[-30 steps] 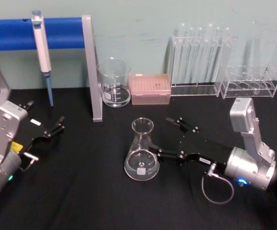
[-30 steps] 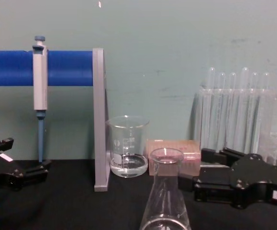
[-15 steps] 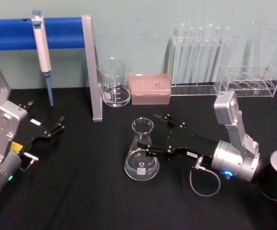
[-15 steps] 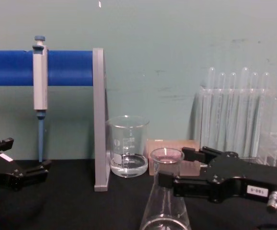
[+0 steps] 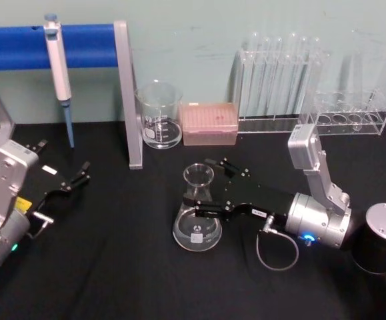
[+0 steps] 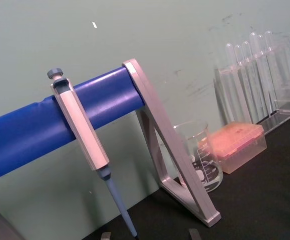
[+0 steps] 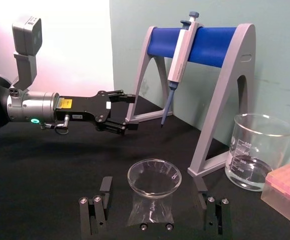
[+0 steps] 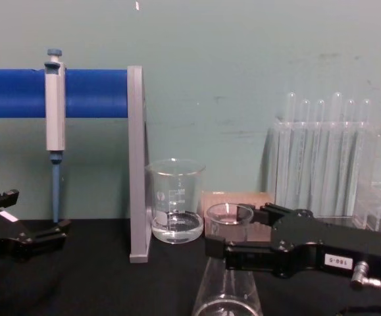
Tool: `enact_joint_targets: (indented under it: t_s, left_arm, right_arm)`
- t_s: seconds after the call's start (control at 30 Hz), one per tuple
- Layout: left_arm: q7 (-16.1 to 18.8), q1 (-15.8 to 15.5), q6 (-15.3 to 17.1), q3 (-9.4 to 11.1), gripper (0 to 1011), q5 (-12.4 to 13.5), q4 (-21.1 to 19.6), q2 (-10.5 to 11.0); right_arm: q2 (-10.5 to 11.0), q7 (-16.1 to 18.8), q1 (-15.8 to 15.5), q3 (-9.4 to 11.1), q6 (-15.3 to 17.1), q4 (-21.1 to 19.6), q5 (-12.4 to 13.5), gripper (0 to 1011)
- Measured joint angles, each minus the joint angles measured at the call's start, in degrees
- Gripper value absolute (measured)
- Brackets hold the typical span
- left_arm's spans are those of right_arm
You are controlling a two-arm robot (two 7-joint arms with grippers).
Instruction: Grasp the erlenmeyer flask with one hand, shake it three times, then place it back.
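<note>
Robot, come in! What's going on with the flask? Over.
Right gripper open, fingers astride flask neck. Left gripper open, parked far left. Flask upright on table, ungripped. Beaker behind, apart.

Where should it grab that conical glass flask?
Probably the narrow neck of the clear conical glass flask, under its rim, level from the robot's right, where the open right pincer straddles it. It stands upright; its wide sloped body would likely slip.

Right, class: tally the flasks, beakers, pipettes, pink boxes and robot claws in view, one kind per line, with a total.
flask: 1
beaker: 1
pipette: 1
pink box: 1
claws: 2, the left claw and the right claw
Total: 6
</note>
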Motion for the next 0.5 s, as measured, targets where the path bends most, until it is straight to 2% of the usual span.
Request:
enact_joint_targets:
  t_s: [0.5]
  left_arm:
    - [0.0,0.0,0.0,0.0,1001,0.0,0.0,0.0]
  right_arm:
    - [-0.1,0.0,0.4,-0.5,0.5,0.7,0.5,1002]
